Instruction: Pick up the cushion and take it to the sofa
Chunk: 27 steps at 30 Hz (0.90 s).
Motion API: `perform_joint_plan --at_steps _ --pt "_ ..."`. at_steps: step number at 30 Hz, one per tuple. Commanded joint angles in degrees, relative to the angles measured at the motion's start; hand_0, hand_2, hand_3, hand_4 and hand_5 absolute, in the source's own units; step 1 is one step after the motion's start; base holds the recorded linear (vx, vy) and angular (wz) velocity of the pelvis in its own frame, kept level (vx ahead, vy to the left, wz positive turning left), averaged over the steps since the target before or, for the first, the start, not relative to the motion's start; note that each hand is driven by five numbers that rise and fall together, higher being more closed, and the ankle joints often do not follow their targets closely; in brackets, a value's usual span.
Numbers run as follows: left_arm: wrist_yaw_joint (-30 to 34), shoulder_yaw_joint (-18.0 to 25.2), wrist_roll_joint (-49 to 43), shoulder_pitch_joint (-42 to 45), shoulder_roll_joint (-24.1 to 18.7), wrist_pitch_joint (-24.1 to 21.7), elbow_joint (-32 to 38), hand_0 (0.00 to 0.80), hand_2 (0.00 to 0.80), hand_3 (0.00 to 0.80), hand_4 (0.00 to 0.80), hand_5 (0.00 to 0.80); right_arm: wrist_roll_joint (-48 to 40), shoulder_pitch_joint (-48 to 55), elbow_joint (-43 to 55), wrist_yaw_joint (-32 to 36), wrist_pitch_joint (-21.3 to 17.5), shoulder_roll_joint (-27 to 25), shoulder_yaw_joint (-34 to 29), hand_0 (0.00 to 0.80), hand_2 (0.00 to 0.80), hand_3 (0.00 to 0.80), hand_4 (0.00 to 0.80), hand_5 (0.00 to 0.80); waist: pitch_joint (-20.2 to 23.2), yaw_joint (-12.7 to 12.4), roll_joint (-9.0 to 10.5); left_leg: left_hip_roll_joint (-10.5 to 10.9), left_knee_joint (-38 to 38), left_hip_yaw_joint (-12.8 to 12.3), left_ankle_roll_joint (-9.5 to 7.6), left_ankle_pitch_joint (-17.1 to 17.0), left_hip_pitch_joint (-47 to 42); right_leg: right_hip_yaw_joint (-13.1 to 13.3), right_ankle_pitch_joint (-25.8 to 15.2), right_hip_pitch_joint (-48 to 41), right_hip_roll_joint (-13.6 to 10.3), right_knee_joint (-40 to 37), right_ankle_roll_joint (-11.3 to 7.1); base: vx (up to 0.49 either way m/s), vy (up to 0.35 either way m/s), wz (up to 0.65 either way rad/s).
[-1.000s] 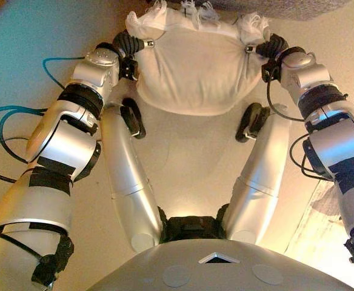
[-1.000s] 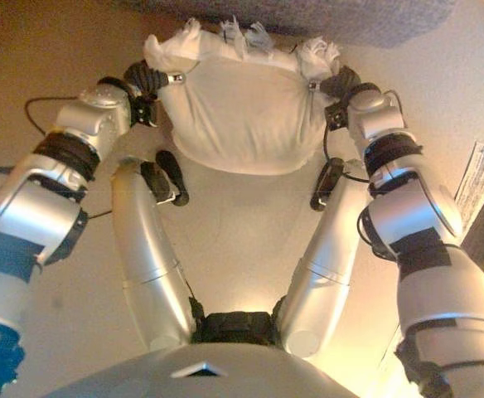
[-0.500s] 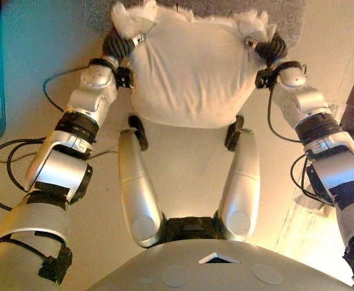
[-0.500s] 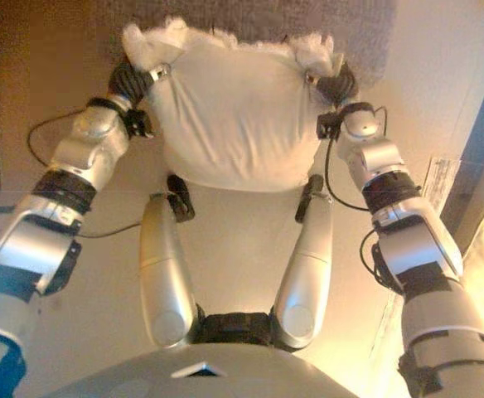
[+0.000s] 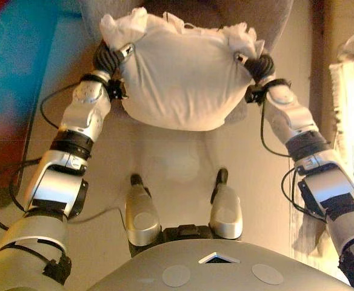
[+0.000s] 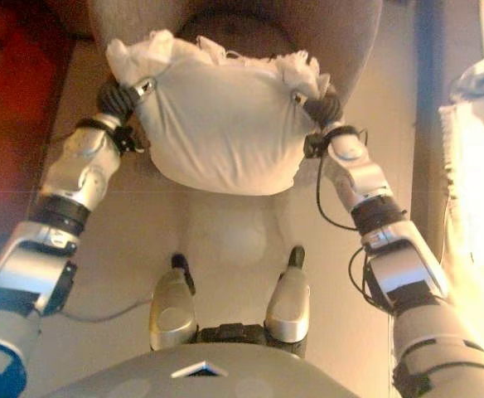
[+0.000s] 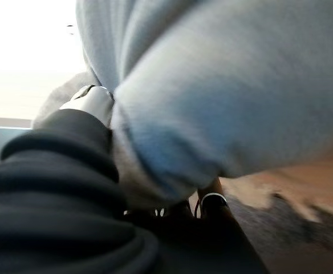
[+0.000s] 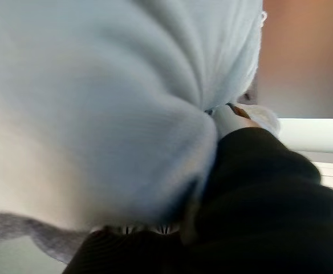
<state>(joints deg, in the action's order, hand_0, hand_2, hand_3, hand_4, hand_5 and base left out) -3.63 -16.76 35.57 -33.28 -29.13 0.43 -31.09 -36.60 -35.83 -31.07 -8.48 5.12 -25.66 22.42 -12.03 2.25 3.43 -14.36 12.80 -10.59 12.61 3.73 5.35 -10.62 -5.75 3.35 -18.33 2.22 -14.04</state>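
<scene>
A white cushion (image 5: 180,79) with bunched corners hangs between my two hands in front of me. My left hand (image 5: 110,56) is curled into its left upper corner, and my right hand (image 5: 257,63) is curled into its right upper corner. The cushion's top edge lies over a grey upholstered piece (image 5: 274,21) at the far side, which looks like the sofa. In the left wrist view the cushion's cloth (image 7: 223,85) fills the space past the dark cover. The right wrist view shows the same cloth (image 8: 86,103). My fingers are buried in it.
Beige floor (image 5: 177,157) lies under the cushion. A blue surface (image 5: 19,60) is on the left. A dark strip (image 5: 316,60) and a pale, bright cloth (image 5: 353,91) are on the right.
The camera has moved forward; the grey piece now fills more of the far side. My body has risen and lifted the cushion. Both hands keep their hold.
</scene>
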Motion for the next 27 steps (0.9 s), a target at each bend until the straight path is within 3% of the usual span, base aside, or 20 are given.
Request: perform_joint_plan --at_steps 1,4,7,9,10,15,16,18,19,21,24,27 --pt "1.06 -1.09 -1.65 0.80 3.46 -3.54 3.65 0.800 0.800 0.800 0.800 0.800 0.34 0.96 4.40 4.06 -2.67 3.35 0.06 0.800 0.800 0.800 0.800 0.800 10.98 -0.76 -1.80 -0.73 -8.11 -1.01 -3.52 -6.60 -4.04 -0.86 -2.01 -0.11 -0.54 -0.47 -0.10 0.023 -0.011 -0.18" --pt "1.15 -0.01 0.26 1.89 2.81 -3.18 3.37 0.800 0.800 0.800 0.800 0.800 -3.47 0.31 3.76 4.74 -0.48 3.82 0.98 0.800 0.800 0.800 0.800 0.800 11.53 -0.81 -1.82 -0.69 -7.68 0.20 -3.58 -5.96 -5.73 0.58 -1.46 -1.23 0.92 -0.78 0.53 0.034 -0.020 -0.22" --pt "-0.18 0.23 1.12 1.11 2.57 -3.94 0.88 0.800 0.800 0.800 0.800 0.800 -6.99 -2.01 1.27 6.53 0.18 5.72 2.95 0.800 0.800 0.800 0.800 0.800 11.67 -1.41 -1.90 0.20 -5.89 3.13 -3.66 -4.57 -6.26 2.00 -1.00 -2.09 1.51 -0.69 1.36 0.033 0.024 -0.30" --pt "-1.66 0.67 1.44 0.91 2.15 -5.71 -1.26 0.800 0.800 0.800 0.800 0.800 -7.54 -4.59 -0.65 6.37 -0.11 7.07 4.98 0.800 0.800 0.800 0.800 0.800 11.66 -2.65 -2.29 3.50 -5.34 9.39 -4.60 -2.58 -6.37 5.62 -0.28 -1.99 1.90 0.21 1.61 0.047 0.093 -0.39" --pt "-3.08 0.77 0.67 0.92 2.04 -6.28 -1.78 0.800 0.800 0.800 0.800 0.800 -8.03 -5.41 -0.75 6.02 0.01 7.34 5.49 0.800 0.800 0.800 0.800 0.800 11.53 -2.82 -2.47 4.20 -5.30 10.07 -4.89 -1.98 -6.60 6.55 0.01 -2.07 1.85 0.75 1.64 0.042 0.113 -0.40" --pt "-4.55 -1.29 -0.56 -1.95 1.97 -6.07 -5.63 0.800 0.800 0.800 0.800 0.800 -10.61 -7.52 -1.83 4.61 0.04 6.39 5.07 0.800 0.800 0.800 0.800 0.800 11.58 -2.32 -2.13 4.40 -3.28 7.71 -4.39 -0.71 -6.44 6.05 -0.64 -2.95 -0.24 1.11 1.20 0.007 0.084 -0.25" --pt "-4.20 -1.70 -0.30 -2.93 1.94 -5.78 -6.22 0.800 0.800 0.800 0.800 0.800 -11.07 -8.30 -2.54 4.04 0.23 6.06 4.66 0.800 0.800 0.800 0.800 0.800 11.62 -2.06 -1.99 4.40 -2.26 6.70 -4.28 -0.15 -6.30 5.90 -0.93 -2.99 -0.94 1.46 1.21 0.001 0.084 -0.23" --pt "-3.19 -2.99 0.96 -5.22 2.82 -5.22 -7.08 0.800 0.800 0.800 0.800 0.800 -10.88 -8.20 -3.72 3.27 0.18 5.23 3.54 0.800 0.800 0.800 0.800 0.800 11.60 -1.02 -1.89 3.99 -0.84 2.16 -4.08 -0.20 -5.84 4.22 -2.20 -3.52 -2.77 2.26 1.18 0.013 0.094 0.06" --pt "-2.29 -3.72 1.67 -6.27 3.34 -5.21 -7.65 0.800 0.800 0.800 0.800 0.800 -10.04 -7.99 -4.62 2.95 -0.25 4.87 2.92 0.800 0.800 0.800 0.800 0.800 11.58 -0.72 -1.79 3.92 -1.04 1.37 -4.13 -0.28 -5.89 3.64 -3.37 -3.43 -3.77 3.17 0.99 0.025 0.126 0.43" --pt "-1.48 -4.33 2.33 -7.10 4.03 -5.42 -7.94 0.800 0.800 0.800 0.800 0.800 -8.33 -7.91 -5.50 2.02 -0.45 4.68 2.33 0.800 0.800 0.800 0.800 0.800 11.43 -0.76 -1.74 5.28 -2.17 2.38 -4.95 -0.13 -6.07 3.86 -4.79 -3.01 -5.18 5.15 0.70 0.017 0.185 0.60" --pt "-1.66 -5.26 3.38 -7.86 5.31 -5.50 -7.73 0.800 0.800 0.800 0.800 0.800 -8.17 -7.70 -4.44 -0.96 -0.52 4.81 2.14 0.800 0.800 0.800 0.800 0.800 10.77 -0.58 -1.99 8.61 -3.30 4.08 -7.17 0.60 -6.05 6.41 -8.56 0.12 -6.70 11.73 1.16 0.000 0.244 0.43" --pt "-0.81 -6.41 1.76 -8.77 6.30 -5.39 -7.71 0.800 0.800 0.800 0.800 0.800 -9.07 -7.53 -3.93 -3.02 -1.19 4.72 1.37 0.800 0.800 0.800 0.800 0.800 9.81 0.28 -3.03 10.49 -3.86 5.48 -8.88 1.06 -6.49 11.48 -11.88 4.63 -4.55 21.03 2.13 0.093 0.232 0.24"
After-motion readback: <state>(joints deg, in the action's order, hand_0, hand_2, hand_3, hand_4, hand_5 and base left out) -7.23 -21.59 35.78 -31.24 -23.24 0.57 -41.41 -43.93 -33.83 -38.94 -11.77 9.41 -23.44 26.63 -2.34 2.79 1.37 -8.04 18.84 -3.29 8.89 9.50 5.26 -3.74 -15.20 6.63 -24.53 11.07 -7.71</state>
